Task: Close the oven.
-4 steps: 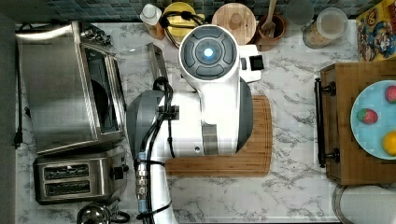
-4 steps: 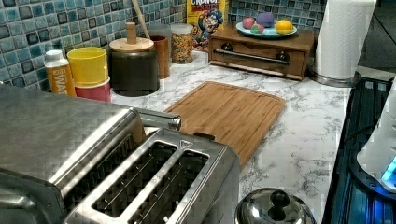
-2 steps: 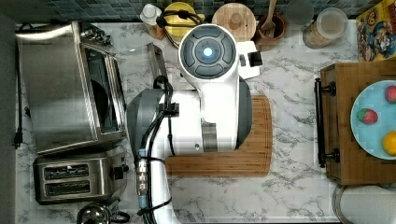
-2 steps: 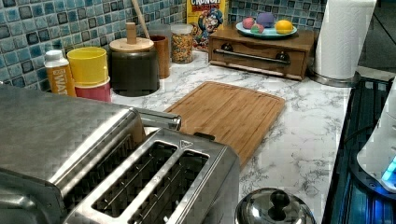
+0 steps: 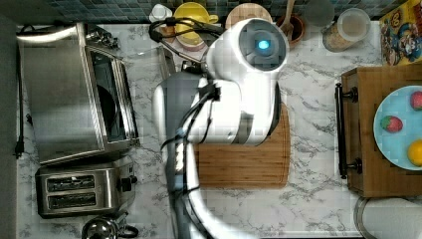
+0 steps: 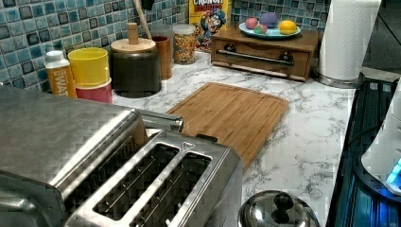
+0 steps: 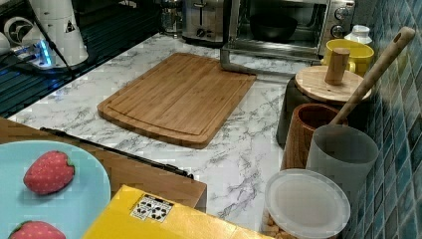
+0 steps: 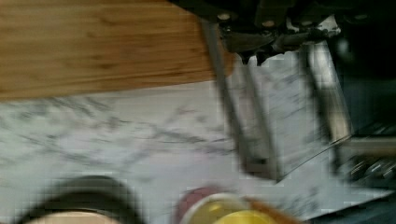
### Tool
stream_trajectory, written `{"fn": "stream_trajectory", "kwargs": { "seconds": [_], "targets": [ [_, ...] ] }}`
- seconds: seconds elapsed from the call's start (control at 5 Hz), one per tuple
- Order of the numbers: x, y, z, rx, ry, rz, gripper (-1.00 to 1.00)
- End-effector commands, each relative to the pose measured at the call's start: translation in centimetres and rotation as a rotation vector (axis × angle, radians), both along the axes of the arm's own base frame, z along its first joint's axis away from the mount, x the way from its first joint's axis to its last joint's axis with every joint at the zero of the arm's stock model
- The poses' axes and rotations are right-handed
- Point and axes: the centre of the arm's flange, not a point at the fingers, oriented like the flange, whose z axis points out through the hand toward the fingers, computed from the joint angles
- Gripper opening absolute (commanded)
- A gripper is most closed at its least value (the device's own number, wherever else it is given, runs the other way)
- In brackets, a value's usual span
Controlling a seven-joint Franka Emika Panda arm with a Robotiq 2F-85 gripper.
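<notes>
The steel oven (image 5: 64, 94) stands at the top view's left, its dark inside showing. Its glass door (image 7: 266, 57) lies folded down flat over the counter, with the bar handle (image 5: 166, 62) at its outer edge. My white arm (image 5: 239, 84) hangs over the counter just to the right of that handle in the top view. In the wrist view the gripper (image 8: 280, 42) is a dark blurred shape high above the counter. From the left view I see the oven's top (image 6: 56, 132) and the handle end (image 6: 161, 120).
A two-slot toaster (image 5: 82, 191) sits beside the oven, with a pot lid (image 5: 102, 230) near it. A wooden cutting board (image 5: 244, 169) lies under the arm. Jars, a yellow cup (image 5: 194, 20) and a dark canister (image 7: 323, 94) line the tiled wall. A wooden box (image 5: 378, 129) holds a fruit plate.
The arm has swung to the right and slightly toward the wall in the top view. The oven door still lies flat open.
</notes>
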Motion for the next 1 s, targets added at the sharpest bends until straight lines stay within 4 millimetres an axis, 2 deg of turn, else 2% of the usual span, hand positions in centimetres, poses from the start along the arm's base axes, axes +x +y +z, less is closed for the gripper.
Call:
{"fn": "stream_trajectory", "kwargs": {
  "seconds": [0.2,0.4,0.8,1.0],
  "targets": [
    [1.5,-3.8,-6.8,0.151,-0.150,0.312,-1.00],
    [2.0,-2.0,-8.6,0.218,-0.232,0.383,-1.00],
    [4.3,0.3,-14.0,0.285,-0.204,0.439,-1.00],
    [4.7,1.8,-15.8,0.286,-0.205,0.454,-1.00]
  ]
}}
